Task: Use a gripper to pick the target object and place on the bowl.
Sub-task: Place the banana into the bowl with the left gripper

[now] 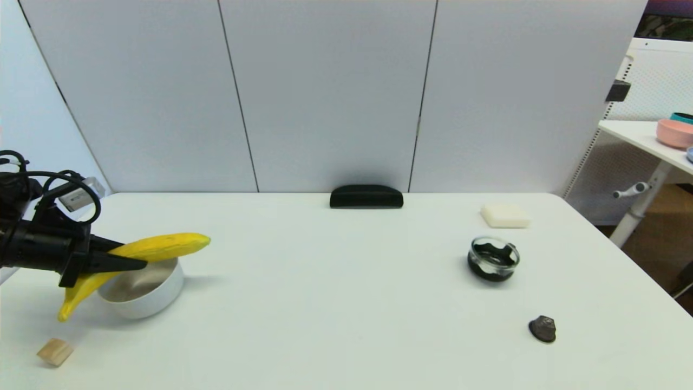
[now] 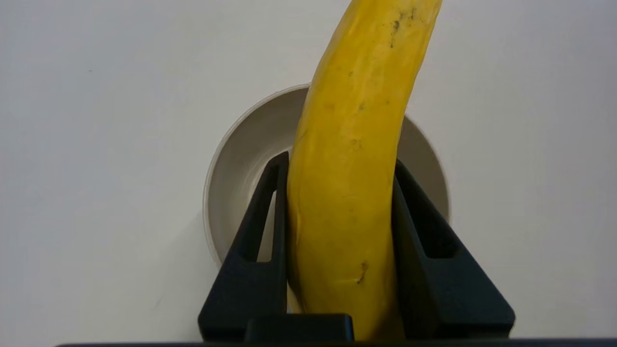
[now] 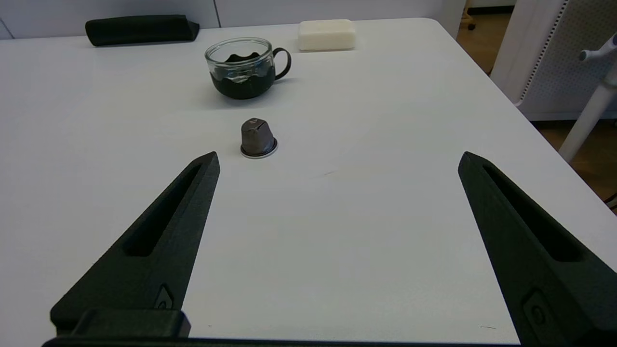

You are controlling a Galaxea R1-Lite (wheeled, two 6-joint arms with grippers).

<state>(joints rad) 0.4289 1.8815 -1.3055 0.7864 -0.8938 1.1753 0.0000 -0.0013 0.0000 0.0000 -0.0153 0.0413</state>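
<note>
My left gripper [image 1: 132, 259] is shut on the long yellow banana [image 1: 162, 246] and holds it over the white bowl [image 1: 157, 295] at the table's left. The banana is longer than the bowl and sticks out past it on both sides. In the left wrist view the banana [image 2: 352, 159] sits between the two black fingers [image 2: 260, 231], with the bowl [image 2: 241, 164] below it. I cannot tell whether the banana touches the rim. My right gripper [image 3: 337, 161] is open and empty, low over the table's right side, out of the head view.
A small wooden cube [image 1: 54, 352] lies near the front left edge. A clear glass cup with a dark inside [image 1: 493, 258], a dark capsule [image 1: 543, 329], a white block [image 1: 505, 215] and a black bar [image 1: 366, 196] are on the table. A side table with a pink bowl [image 1: 674, 132] stands at right.
</note>
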